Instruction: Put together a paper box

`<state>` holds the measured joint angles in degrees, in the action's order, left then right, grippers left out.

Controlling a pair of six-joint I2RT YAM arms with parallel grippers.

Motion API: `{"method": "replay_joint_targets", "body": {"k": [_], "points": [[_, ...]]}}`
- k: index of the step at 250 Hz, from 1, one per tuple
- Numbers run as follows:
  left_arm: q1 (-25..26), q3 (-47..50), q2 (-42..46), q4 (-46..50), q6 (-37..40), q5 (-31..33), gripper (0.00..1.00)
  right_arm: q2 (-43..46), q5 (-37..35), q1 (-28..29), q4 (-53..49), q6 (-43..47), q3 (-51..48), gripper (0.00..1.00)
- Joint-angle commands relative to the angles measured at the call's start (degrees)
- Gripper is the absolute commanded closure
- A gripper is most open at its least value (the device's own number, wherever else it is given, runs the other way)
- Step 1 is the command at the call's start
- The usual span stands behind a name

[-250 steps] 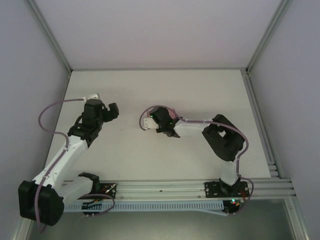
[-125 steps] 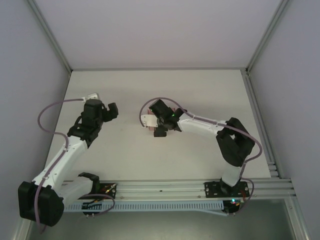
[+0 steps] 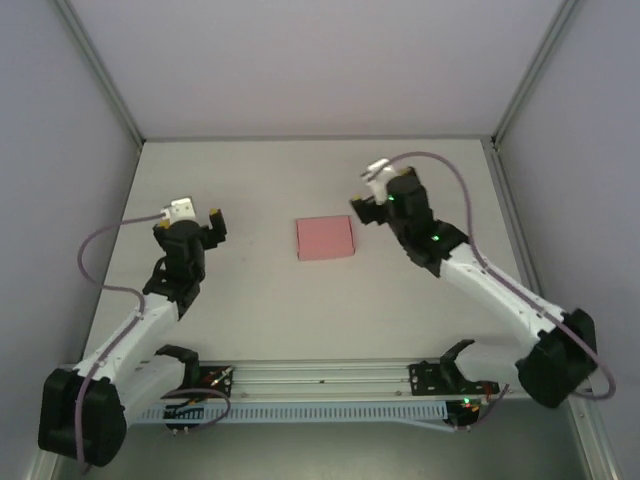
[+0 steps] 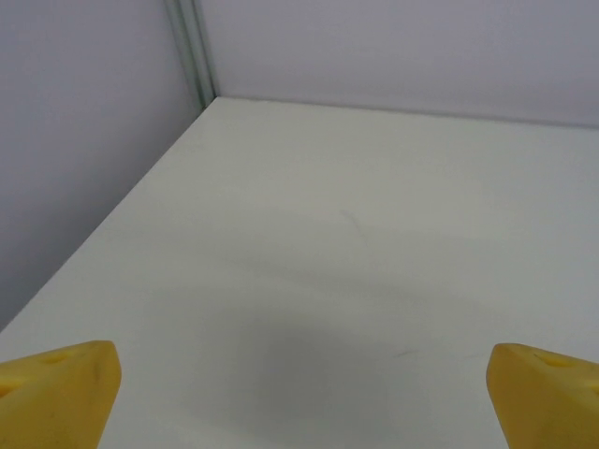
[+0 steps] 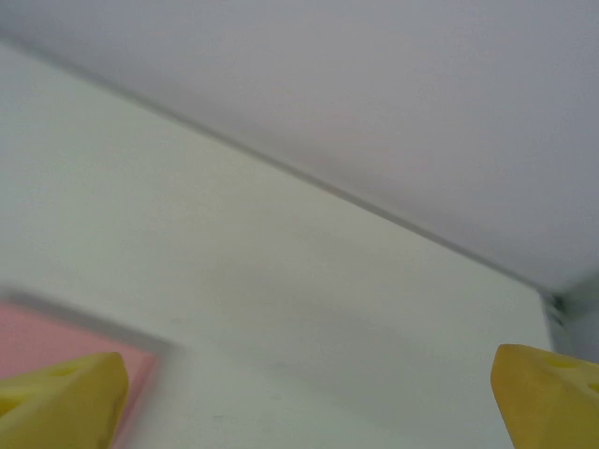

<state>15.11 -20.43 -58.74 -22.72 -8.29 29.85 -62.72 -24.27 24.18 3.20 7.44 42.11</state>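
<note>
The paper box (image 3: 324,238) lies as a flat, closed pink rectangle on the white table (image 3: 300,310), near the middle. My right gripper (image 3: 376,206) hovers just to its right and a little farther back, not touching it. In the right wrist view a corner of the paper box (image 5: 56,341) shows at the lower left, behind one yellow fingertip (image 5: 65,402); that gripper (image 5: 304,398) is open and holds nothing. My left gripper (image 3: 196,222) is off to the box's left, well apart from it. In its own wrist view the left gripper (image 4: 304,402) is open over bare table.
Grey walls (image 3: 300,60) enclose the table on three sides, with metal posts in the back corners (image 4: 192,47). A rail (image 3: 330,380) runs along the near edge by the arm bases. Bare table surrounds the box.
My right gripper has let go of the box and swung away to the right and back, leaving the box uncovered on the table. The left gripper has shifted slightly.
</note>
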Motion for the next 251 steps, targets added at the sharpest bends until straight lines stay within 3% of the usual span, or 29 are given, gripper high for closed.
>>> {"method": "replay_joint_targets", "body": {"k": [1,22,65,108,138,150,162,175,196,202,213,219,251], "points": [[-2.98,3.64,-3.84,-17.49,5.75,-0.26,0.0,3.46,-1.19,-8.08,14.02,-10.61,-11.44,0.0],[-5.02,5.65,-7.85,-23.26,6.16,-3.95,0.0,4.21,5.13,-13.07,23.54,-8.39,-19.64,0.0],[-6.74,8.34,-14.4,-33.55,7.09,-4.28,0.0,-1.61,5.59,-16.85,43.63,-9.44,-29.73,0.0],[-9.67,8.92,-16.13,-37.83,6.36,-9.73,0.0,-13.31,13.21,-18.29,55.46,-6.35,-30.0,0.0],[-11.57,8.54,-17.86,-39.56,6.69,-11.1,0.0,-24.11,11.04,-18.48,63.61,-6.38,-29.05,0.0],[-12.39,9.98,-21.2,-45.85,6.73,-11.2,0.0,-29.47,10.87,-18.82,69.23,-6.6,-27.68,0.0],[-13.61,10.8,-25.81,-53.72,7.01,-13.19,0.0,-27.86,13.72,-20.68,63.12,-7.94,-25.98,0.0],[-13.58,9.23,-24.19,-46.5,6.63,-15.95,0.0,-25.03,13.96,-21.99,49.7,-10.26,-21.61,0.0],[-13.85,6.88,-29.39,-48.04,7.78,-17.77,0.0,-27.52,15.07,-22.88,59.38,-10.55,-24.43,0.0],[-13.06,7.02,-31.15,-51.56,9.36,-17.03,0.0,-27.4,14.56,-22.82,58.23,-10.69,-23.96,0.0],[-12.8,5.58,-28.9,-44.15,8.68,-17.93,0.0,-26.2,14.89,-22.82,54.14,-10.17,-23.06,0.0],[-12.85,5.62,-29.25,-45.35,8.89,-18.1,0.0,-25.83,15.33,-22.8,53.05,-10.26,-22.8,0.0],[-12.92,6.08,-29.77,-47.04,9.25,-17.81,0.0,-26.73,15.49,-22.78,55.58,-10.14,-23.31,0.0]]}}
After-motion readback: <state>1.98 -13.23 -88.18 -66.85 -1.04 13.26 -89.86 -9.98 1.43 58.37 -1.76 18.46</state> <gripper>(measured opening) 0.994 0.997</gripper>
